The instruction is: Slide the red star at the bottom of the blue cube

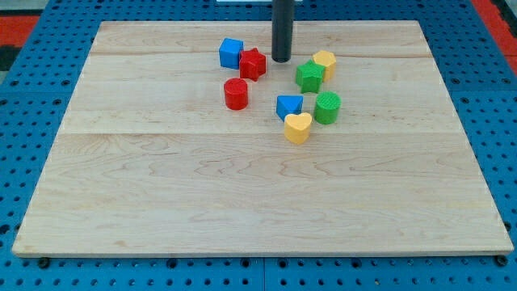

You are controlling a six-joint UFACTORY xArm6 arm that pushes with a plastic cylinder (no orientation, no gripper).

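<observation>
The red star [253, 64] lies near the view's top, touching the right side of the blue cube [231, 53], slightly lower than it. My tip [281, 60] stands just right of the red star, a small gap away, and left of the green star [308, 77]. The dark rod rises straight up out of the view's top edge.
A red cylinder [236, 94] lies below the red star. A yellow block [325, 63] sits right of the green star. A blue block [289, 106], a green cylinder [327, 107] and a yellow heart [297, 128] cluster lower right. The wooden board [161, 202] lies on a blue pegboard.
</observation>
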